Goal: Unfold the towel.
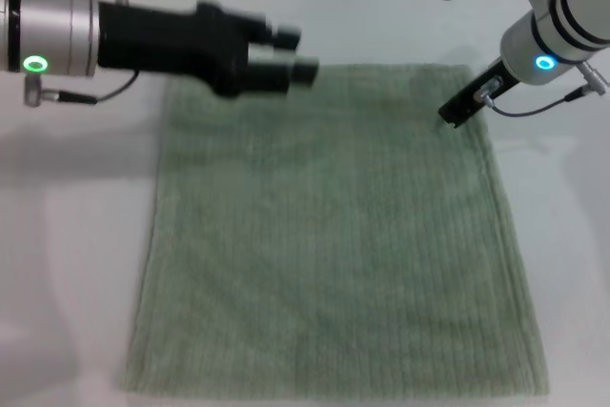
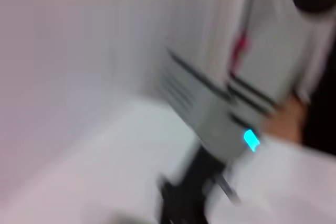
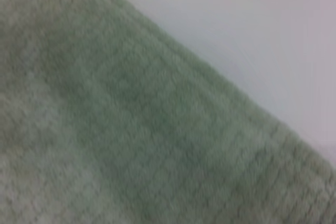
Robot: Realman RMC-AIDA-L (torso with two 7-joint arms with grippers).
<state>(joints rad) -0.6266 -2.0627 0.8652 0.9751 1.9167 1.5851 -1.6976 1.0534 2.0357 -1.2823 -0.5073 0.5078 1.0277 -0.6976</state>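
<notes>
The pale sage-green towel point(image 1: 334, 235) lies spread flat on the white table, roughly square, with fine ribbed stripes. My left gripper point(image 1: 295, 54) hovers over the towel's far left part, pointing to the right, open and empty. My right gripper point(image 1: 456, 111) is low at the towel's far right corner, its dark tip at the cloth's edge. The right wrist view is filled by the towel point(image 3: 131, 129) with its hemmed edge against the table point(image 3: 252, 35). The left wrist view shows my right arm point(image 2: 220, 119) with its cyan light, blurred.
The white table point(image 1: 76, 235) surrounds the towel on the left, right and far sides. The towel's near edge lies close to the bottom of the head view. A wall or panel edge runs along the far side.
</notes>
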